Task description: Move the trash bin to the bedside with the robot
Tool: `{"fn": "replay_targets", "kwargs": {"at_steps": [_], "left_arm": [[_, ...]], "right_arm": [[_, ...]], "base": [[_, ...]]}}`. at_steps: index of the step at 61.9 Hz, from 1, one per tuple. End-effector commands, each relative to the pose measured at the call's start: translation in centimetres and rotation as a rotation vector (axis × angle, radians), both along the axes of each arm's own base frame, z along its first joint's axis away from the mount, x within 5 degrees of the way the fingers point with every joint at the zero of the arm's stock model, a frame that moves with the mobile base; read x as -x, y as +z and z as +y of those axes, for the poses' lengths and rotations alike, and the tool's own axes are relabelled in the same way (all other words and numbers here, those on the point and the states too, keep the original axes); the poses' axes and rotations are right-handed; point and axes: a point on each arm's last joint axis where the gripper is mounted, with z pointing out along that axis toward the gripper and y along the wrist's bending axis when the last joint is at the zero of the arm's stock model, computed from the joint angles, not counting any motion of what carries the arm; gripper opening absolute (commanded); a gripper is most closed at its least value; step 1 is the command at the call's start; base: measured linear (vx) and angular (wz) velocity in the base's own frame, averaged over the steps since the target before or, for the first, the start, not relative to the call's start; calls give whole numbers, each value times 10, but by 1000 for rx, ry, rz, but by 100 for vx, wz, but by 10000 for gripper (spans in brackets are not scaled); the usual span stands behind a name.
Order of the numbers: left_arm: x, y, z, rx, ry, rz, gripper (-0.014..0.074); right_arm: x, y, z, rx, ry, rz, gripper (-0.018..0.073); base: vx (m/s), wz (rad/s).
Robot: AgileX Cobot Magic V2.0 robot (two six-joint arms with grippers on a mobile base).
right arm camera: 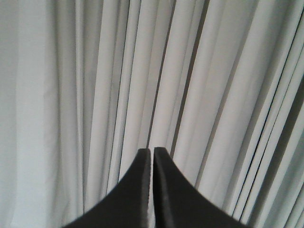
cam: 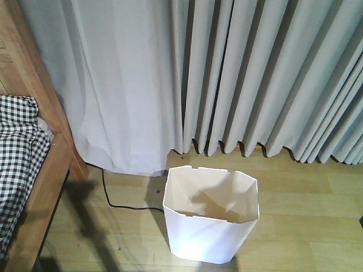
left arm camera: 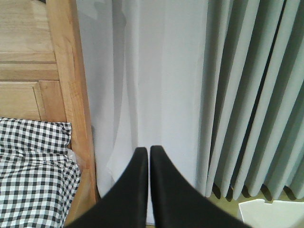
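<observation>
The white faceted trash bin (cam: 211, 218) stands upright on the wooden floor at the lower middle of the front view, empty, cream inside. Its rim corner shows at the lower right of the left wrist view (left arm camera: 270, 214). The light wooden bed frame (cam: 48, 127) with black-and-white checked bedding (cam: 17, 153) is at the left, about a bin's width from the bin; it also shows in the left wrist view (left arm camera: 71, 95). My left gripper (left arm camera: 149, 151) is shut and empty, pointing at the curtain beside the bed post. My right gripper (right arm camera: 152, 152) is shut and empty, facing the curtain.
Grey pleated curtains (cam: 238, 73) hang to the floor across the back. A black cable (cam: 116, 201) runs on the floor from under the curtain between the bed and the bin. Wooden floor (cam: 312, 226) lies to the right of the bin.
</observation>
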Motion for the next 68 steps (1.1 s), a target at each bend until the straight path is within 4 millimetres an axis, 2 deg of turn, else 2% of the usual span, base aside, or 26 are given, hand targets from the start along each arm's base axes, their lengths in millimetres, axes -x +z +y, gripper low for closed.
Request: {"fn": "replay_targets", "kwargs": {"at_steps": [1, 19, 24, 30, 35, 45, 68], "left_arm": [[-1, -3, 0, 14, -4, -53, -6], [-1, -3, 0, 14, -4, -53, -6], [-1, -3, 0, 14, -4, -53, -6], [-1, -3, 0, 14, -4, -53, -6], [-1, -3, 0, 14, -4, -53, -6], [-1, -3, 0, 14, -4, -53, -6], [-1, -3, 0, 14, -4, -53, -6]], "right_arm": [[0, 15, -2, -5, -27, -91, -10], [0, 15, -2, 5, -28, -87, -10], [-1, 8, -3, 43, -32, -57, -10], [-1, 1, -5, 10, -58, -67, -10], [0, -10, -7, -44, -73, -122, -10], [4, -39, -5, -37, -51, -240, -10], [6, -47, -6, -97, -71, -162, -10]], "base": [[0, 0], [0, 0], [0, 0], [0, 0], [0, 0], [0, 0], [0, 0]]}}
